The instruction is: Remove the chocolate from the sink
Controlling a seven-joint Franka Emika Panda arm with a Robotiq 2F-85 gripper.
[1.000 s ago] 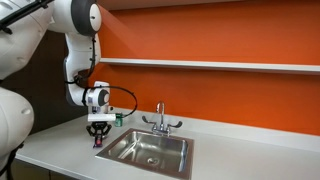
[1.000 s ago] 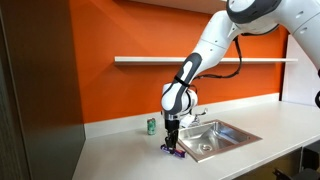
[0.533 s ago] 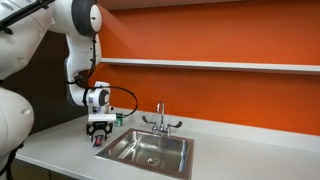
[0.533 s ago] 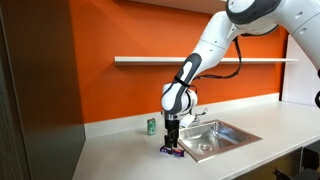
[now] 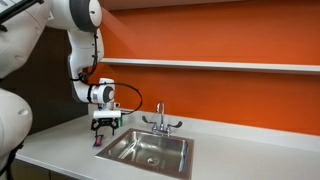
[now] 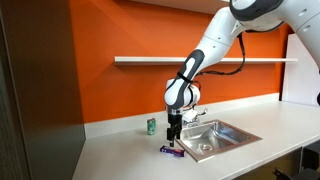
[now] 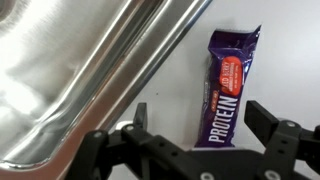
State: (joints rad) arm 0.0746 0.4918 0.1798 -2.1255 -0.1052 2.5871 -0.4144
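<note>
The chocolate [image 7: 228, 85] is a purple bar printed "PROTEIN", and it lies flat on the grey counter just outside the rim of the sink [image 7: 150, 50]. In both exterior views the bar [image 5: 97, 142] [image 6: 172, 151] rests on the counter beside the steel sink [image 5: 170, 140] [image 6: 232, 130]. My gripper [image 7: 200, 115] hangs a little above the bar, open, with a finger on each side and nothing touching it. Both exterior views show the gripper [image 5: 106, 127] [image 6: 174, 133] pointing straight down, clear of the counter.
A chrome two-handled tap [image 5: 159, 118] stands behind the basin. A small green can [image 6: 152, 126] sits on the counter by the orange wall. A shelf [image 5: 210, 65] runs along the wall above. The counter edge is well out in front of the bar.
The jaws have gone from shut on the bar to open. The gripper has lifted slightly, and the bar stays on the counter beside the sink.
</note>
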